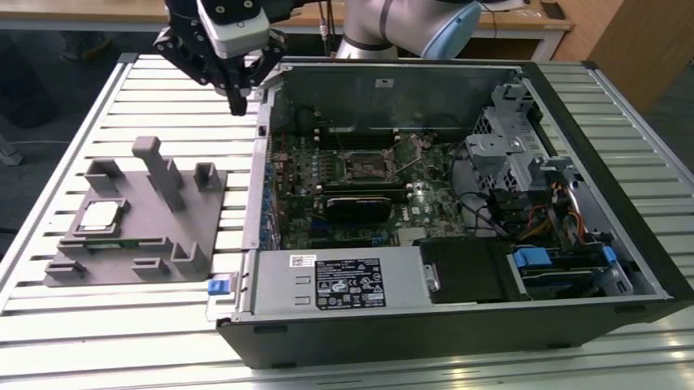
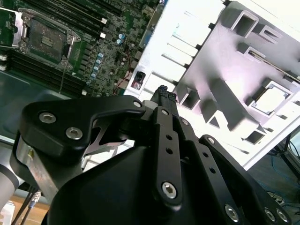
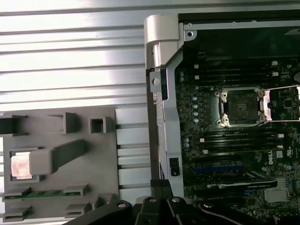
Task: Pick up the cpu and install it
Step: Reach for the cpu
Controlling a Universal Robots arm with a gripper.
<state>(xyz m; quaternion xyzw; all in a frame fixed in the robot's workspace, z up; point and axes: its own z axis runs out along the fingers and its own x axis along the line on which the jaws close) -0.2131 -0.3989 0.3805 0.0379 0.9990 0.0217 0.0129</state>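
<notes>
Poised high over the slatted table (image 1: 130,106), by the side wall of the open computer case (image 1: 434,345): the gripper (image 1: 236,104), jaws closed together and clamped on nothing.

Opening step in hand, to judge from the layout: the approach to the pick, with nothing lifted and nothing installed.

Lower than the jaws and well apart from them, toward the exterior view's left: the cpu (image 1: 101,215), lying flat, silvery top up, in a square recess of the grey fixture tray (image 1: 152,236). In a slot of the same tray, farther from the jaws than the chip: a green memory stick (image 3: 44,193). Several other pockets apparently holding nothing.

On the jaws' opposite side, down inside the case: the motherboard (image 1: 304,191), its socket (image 1: 360,166) open, retaining frame swung aside, no chip seated. Also housed there: a labelled silver box (image 1: 336,280).

Called for next, as a judgement only: parting the jaws, moving away from the case, and coming down squarely over the chip so as to straddle its thin edges without fouling the recess walls or the upright posts close by.
</notes>
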